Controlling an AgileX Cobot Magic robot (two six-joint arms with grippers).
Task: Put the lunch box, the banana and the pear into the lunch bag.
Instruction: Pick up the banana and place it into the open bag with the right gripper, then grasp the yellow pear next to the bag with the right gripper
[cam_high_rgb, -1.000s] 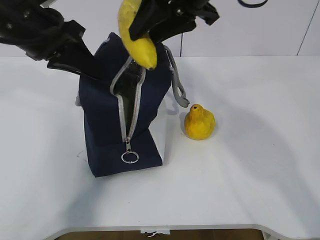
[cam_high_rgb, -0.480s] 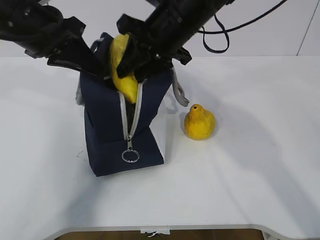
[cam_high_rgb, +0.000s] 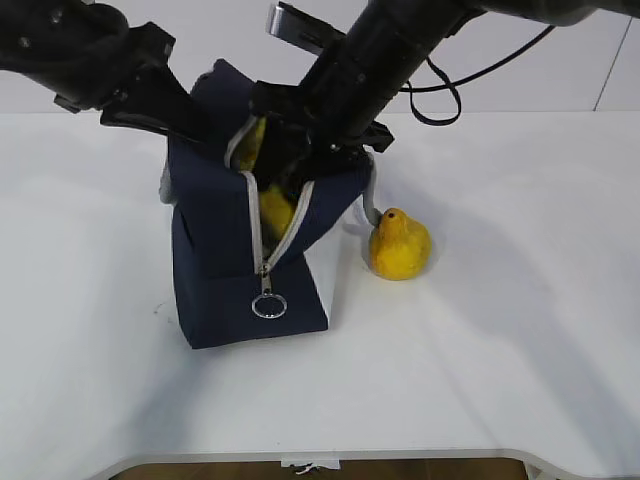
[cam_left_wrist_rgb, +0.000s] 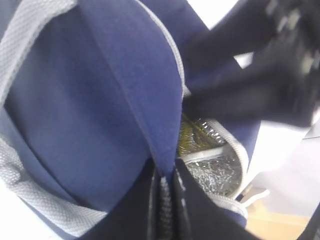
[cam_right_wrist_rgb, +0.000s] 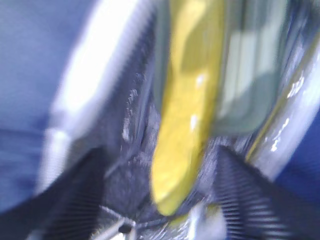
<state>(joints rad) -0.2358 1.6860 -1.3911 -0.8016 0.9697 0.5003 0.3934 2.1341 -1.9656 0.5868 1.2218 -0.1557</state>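
Banana (cam_right_wrist_rgb: 187, 107) hangs between spread right fingers (cam_right_wrist_rgb: 245, 200) inside the lunch bag (cam_high_rgb: 215, 215) — left fingers (cam_left_wrist_rgb: 187, 200) pinch its flap.

I see the lunch bag (cam_high_rgb: 215, 270) as matt navy cloth with woven grey webbing (cam_left_wrist_rgb: 22, 192), a metal ring pull (cam_high_rgb: 268, 305) and crinkled silvery foil lining (cam_left_wrist_rgb: 220, 172). The banana (cam_right_wrist_rgb: 187, 110) skin looks smooth and glossy; the surface (cam_high_rgb: 500, 350) is matt white.

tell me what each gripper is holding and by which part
Left gripper pinches the lunch bag by its top flap edge. Whether the right still holds the banana cannot be told.
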